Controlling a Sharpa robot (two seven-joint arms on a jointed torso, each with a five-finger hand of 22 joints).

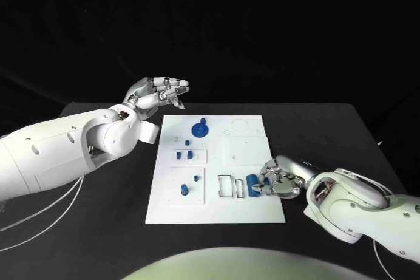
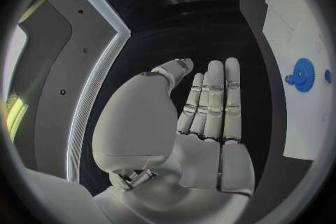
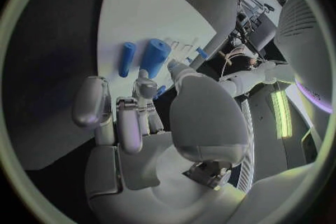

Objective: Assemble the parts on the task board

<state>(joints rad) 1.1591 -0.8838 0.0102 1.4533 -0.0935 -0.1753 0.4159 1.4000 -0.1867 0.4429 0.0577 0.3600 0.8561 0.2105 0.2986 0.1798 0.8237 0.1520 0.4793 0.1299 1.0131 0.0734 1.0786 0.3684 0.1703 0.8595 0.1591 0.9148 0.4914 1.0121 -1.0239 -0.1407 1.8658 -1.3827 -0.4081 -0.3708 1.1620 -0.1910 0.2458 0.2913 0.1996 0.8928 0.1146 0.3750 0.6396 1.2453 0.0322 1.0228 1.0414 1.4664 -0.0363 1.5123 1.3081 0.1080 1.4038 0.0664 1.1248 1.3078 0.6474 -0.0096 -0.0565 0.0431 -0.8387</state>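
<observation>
The white task board (image 1: 219,201) lies in the middle of the table. A blue gear (image 1: 201,130) (image 2: 302,74) stands near its far edge, with two small blue pegs (image 1: 184,153) below it and further small blue parts (image 1: 184,189) in the near-left recess. My right hand (image 1: 281,181) (image 3: 140,117) hovers at the board's right edge. Its thumb and a finger are still open at the near end of a thick blue cylinder (image 1: 265,186) (image 3: 155,57). A thinner blue pin (image 1: 253,186) (image 3: 126,59) lies just beside it. My left hand (image 1: 158,93) (image 2: 206,117) is raised beyond the board's far-left corner, fingers stretched out, holding nothing.
Empty rectangular slots (image 1: 226,186) sit on the board left of the blue pin. White cables (image 1: 44,213) trail across the black table under my left arm.
</observation>
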